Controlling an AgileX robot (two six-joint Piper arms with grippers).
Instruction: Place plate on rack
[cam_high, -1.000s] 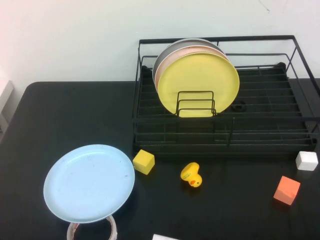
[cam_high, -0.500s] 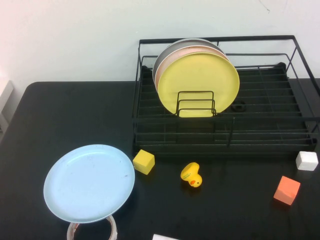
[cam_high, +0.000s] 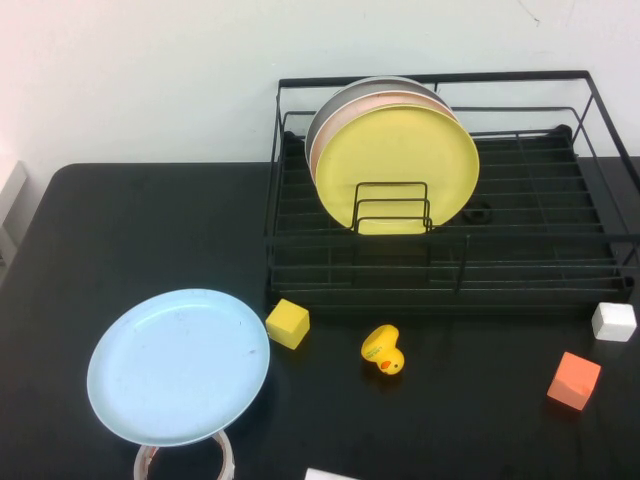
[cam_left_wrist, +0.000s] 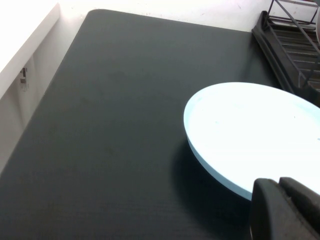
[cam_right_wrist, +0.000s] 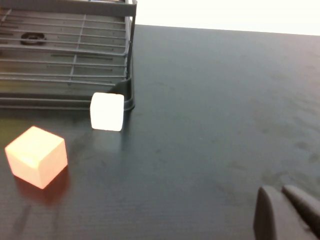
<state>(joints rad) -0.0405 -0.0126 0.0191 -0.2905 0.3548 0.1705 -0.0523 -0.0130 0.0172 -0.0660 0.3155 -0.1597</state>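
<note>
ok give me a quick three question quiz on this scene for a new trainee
1. True or false: the light blue plate already stands in the black rack.
2. Which plate is frontmost in the rack? A) grey B) yellow C) pink
3. Fill in: the small toy between the yellow cube and the orange cube is a rubber ____.

Note: the left gripper sits beside the blue plate's near edge; the right gripper is over bare table, right of the white cube.

Key: 1 false, it rests on a white ring on the table. 2 B, the yellow plate. 3 duck.
</note>
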